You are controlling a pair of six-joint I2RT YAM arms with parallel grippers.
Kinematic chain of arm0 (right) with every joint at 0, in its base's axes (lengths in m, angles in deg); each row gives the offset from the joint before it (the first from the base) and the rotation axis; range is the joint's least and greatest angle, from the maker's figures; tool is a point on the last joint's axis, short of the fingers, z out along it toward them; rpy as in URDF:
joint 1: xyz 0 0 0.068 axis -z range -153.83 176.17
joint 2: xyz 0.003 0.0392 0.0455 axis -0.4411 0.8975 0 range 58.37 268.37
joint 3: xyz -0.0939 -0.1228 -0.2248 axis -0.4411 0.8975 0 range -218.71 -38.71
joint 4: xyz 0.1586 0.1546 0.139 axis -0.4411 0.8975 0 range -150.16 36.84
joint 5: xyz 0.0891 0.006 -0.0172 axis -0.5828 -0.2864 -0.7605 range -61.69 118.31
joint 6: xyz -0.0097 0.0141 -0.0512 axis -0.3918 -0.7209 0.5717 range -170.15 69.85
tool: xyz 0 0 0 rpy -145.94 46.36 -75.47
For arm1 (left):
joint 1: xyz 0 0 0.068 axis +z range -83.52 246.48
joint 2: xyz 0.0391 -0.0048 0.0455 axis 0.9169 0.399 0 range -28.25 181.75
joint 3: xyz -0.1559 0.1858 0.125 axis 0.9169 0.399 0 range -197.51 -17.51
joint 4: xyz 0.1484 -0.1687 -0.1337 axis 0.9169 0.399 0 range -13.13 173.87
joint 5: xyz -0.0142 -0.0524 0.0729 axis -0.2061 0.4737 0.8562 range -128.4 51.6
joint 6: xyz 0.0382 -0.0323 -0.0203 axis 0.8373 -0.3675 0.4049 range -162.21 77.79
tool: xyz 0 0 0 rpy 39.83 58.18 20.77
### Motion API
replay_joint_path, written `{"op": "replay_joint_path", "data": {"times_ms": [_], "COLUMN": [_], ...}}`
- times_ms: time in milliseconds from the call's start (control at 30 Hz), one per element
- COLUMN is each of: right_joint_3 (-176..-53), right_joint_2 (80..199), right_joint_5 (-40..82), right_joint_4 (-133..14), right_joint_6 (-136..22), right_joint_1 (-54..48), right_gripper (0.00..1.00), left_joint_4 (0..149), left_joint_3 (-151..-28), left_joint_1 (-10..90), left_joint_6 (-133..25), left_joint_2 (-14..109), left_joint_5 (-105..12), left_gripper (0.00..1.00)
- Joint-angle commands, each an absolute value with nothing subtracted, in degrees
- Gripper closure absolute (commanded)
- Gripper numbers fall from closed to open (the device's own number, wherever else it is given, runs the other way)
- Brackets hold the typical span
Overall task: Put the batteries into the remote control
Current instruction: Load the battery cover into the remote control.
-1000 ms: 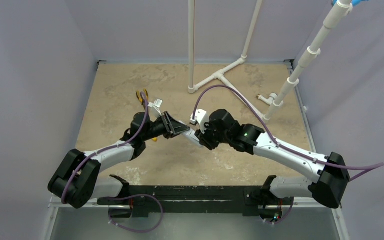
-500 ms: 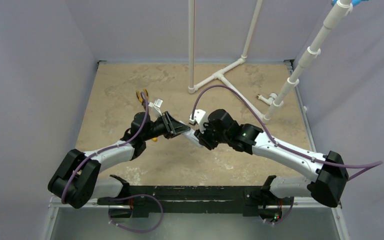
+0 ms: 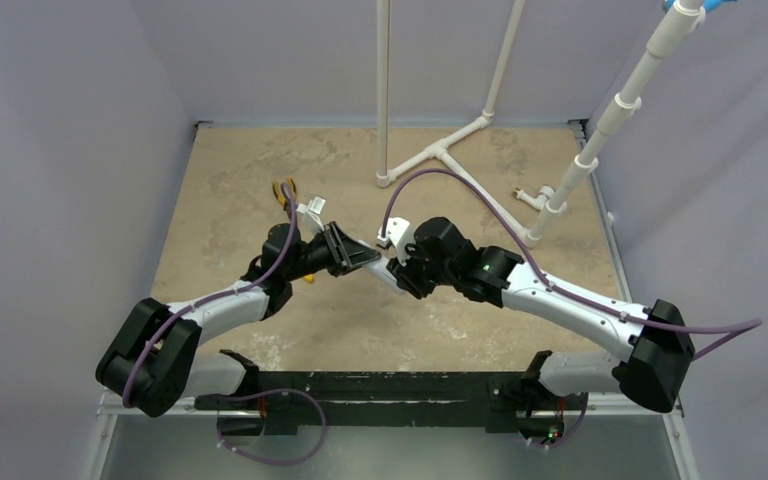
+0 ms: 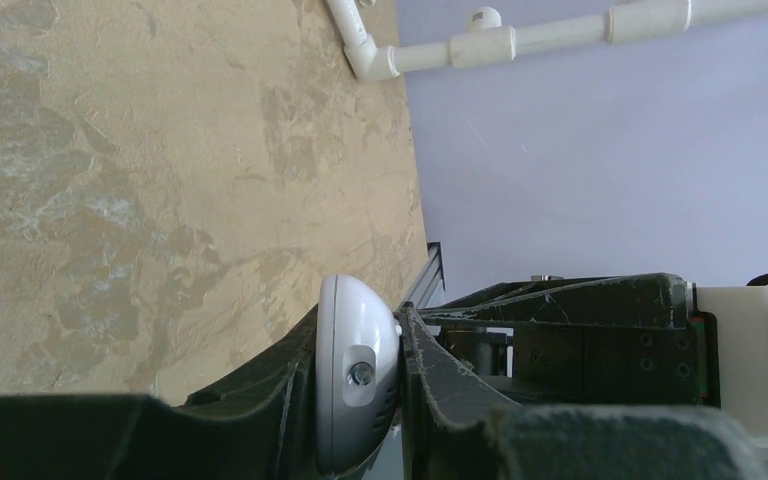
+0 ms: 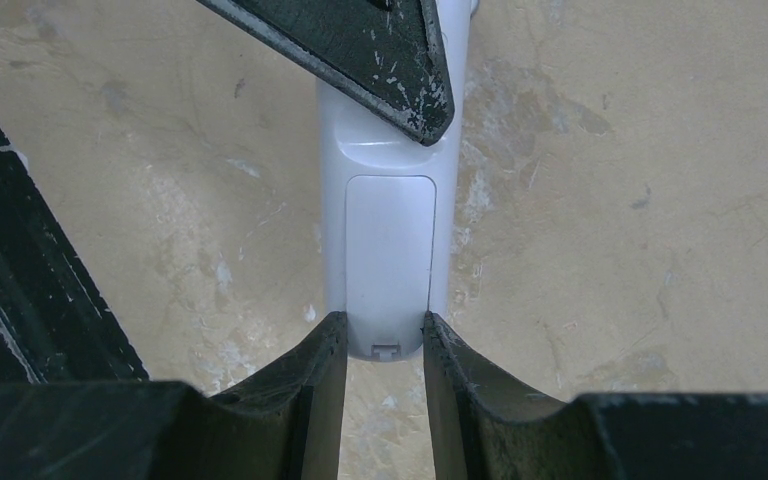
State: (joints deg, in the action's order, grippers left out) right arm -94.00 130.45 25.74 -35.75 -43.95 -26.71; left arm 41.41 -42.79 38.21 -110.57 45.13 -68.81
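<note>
Right wrist view shows the remote control back up, seemingly lifted off the bench, with its closed battery cover facing the camera. Its long axis runs from the right gripper, which pinches the two sides of the latch end, away to the left gripper, which is clamped across the far end. No batteries show in any view, so I judge the cover comes off first, and the right arm sits nearer its latch.

White remote control, back showing, batt. cover on, gripped both ends.
</note>
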Motion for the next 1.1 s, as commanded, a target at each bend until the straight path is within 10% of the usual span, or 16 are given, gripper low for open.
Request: {"op": "replay_joint_path", "data": {"times_ms": [0,1067], "right_joint_3": [-96.72,-91.05], "right_joint_2": [130.35,118.78], "right_joint_5": [24.19,30.90], "right_joint_4": [-39.76,-49.08], "right_joint_6": [-44.48,-53.60], "right_joint_1": [-27.00,-25.68], "right_gripper": [0.70,0.31], "left_joint_4": [38.81,38.95], "left_joint_3": [-45.01,-43.97], "left_joint_1": [37.66,37.66], "left_joint_6": [-110.14,-110.45], "left_joint_2": [44.03,42.33], "left_joint_5": [-69.37,-68.72], "left_gripper": [1.00,1.00]}}
